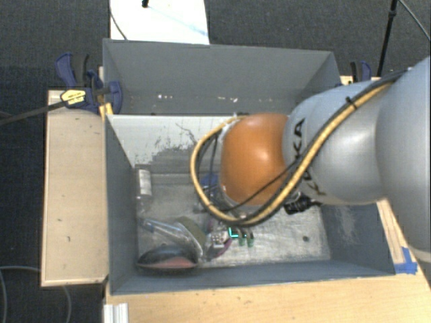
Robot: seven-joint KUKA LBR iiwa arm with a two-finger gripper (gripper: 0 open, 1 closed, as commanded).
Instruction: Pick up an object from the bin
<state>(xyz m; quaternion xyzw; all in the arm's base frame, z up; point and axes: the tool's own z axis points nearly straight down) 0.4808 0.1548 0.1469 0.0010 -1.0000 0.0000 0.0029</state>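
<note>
Three small things are lying in the grey metal bin point(215, 79), all toward the left half of its floor. You are seeing the gripper point(227, 235) hanging low near the middle of the bin's near edge, tucked under the arm's smooth orange cover point(252, 157); whether it is spread or closed, you cannot tell. Just beside it, on the view's left, a clear plastic piece point(172, 230) is lying crumpled, glossy and see-through; whether the two are touching, you cannot tell. A dark oval thing point(168, 258) with a reddish underside is resting against the near wall by the near-left corner, touching the plastic. A pale cylinder point(143, 182) is lying apart by the left wall. A yellow-and-black cable point(200, 180) is looping round the cover. White scratches are showing on the bin's dull floor, and dark carpet point(40, 19) is surrounding the bin.
</note>
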